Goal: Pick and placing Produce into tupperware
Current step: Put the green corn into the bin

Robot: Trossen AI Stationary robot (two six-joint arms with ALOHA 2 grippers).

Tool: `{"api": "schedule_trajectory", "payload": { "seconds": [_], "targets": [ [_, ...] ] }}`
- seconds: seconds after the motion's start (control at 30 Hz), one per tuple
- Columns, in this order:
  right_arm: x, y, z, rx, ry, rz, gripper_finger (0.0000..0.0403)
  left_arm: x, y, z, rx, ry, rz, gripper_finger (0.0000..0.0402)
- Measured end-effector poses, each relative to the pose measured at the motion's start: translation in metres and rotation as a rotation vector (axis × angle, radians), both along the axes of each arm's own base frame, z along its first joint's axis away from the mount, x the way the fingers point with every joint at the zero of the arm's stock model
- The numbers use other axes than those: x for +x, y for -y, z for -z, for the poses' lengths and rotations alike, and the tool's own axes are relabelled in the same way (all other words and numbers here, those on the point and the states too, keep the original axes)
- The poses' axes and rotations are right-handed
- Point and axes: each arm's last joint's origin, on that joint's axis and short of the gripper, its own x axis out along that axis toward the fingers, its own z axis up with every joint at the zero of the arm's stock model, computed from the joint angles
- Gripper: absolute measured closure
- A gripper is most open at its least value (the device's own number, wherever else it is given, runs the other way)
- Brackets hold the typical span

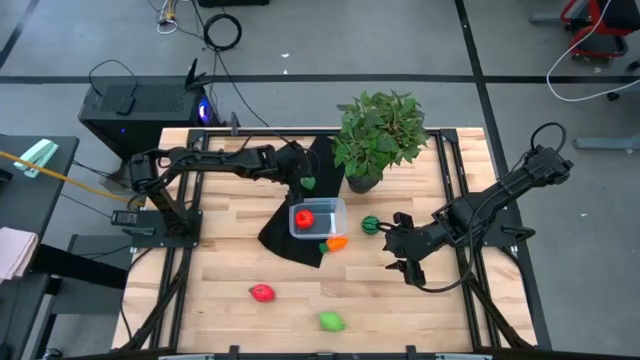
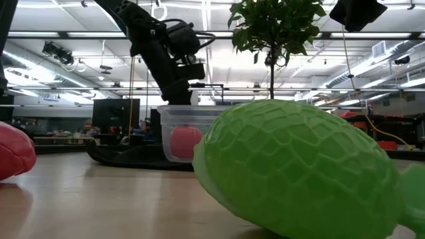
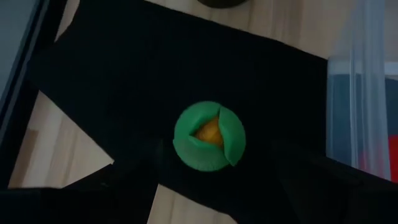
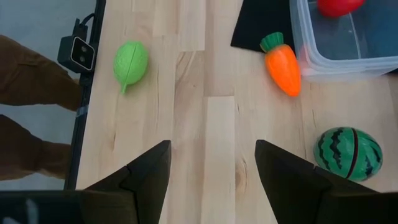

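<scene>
The tupperware [image 1: 318, 218] is the reference landmark. It is a clear, thin-walled rectangular box with rounded corners, resting partly on a black cloth [image 1: 290, 235] near the middle of the tabletop [image 1: 220, 300]. One red piece [image 1: 304, 218] already lies inside it, smooth and rounded.

The left end effector [image 1: 303, 180] hangs just beyond the tupperware's far side, over the cloth, directly above a bright green round piece [image 3: 209, 136] with a split shell and an orange core. Its fingers stand wide, one on each side of the piece without touching it; this placement suits a straight descent and pinch.

The right end effector [image 1: 402, 245] waits to the right of the tupperware, fingers parted with nothing between them.

Remaining produce:
- Orange carrot [image 4: 283, 64], tapered, green-topped, touching the tupperware's near corner.
- Dark green striped ball [image 4: 348, 153], just right of the tupperware.
- Red piece [image 1: 262, 292], lumpy, well in front.
- Bright green oval [image 1: 331, 321], net-textured skin, well in front.

A potted plant [image 1: 378, 135] stands behind the tupperware, to the right.
</scene>
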Motion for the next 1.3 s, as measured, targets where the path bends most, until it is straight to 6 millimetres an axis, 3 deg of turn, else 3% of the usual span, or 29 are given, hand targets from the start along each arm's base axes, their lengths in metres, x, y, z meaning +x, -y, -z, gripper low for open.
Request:
{"api": "schedule_trajectory", "payload": {
  "seconds": [0.67, 1.3],
  "targets": [
    [0.000, 0.000, 0.000, 0.001, 0.001, 0.000, 0.0163, 0.008, -0.002, 0.011, -0.003, 0.017, -0.002, 0.0102],
    [0.000, 0.000, 0.000, 0.001, 0.001, 0.000, 0.0172, 0.008, -0.002, 0.011, -0.004, 0.020, -0.003, 0.0186]
  ]
}}
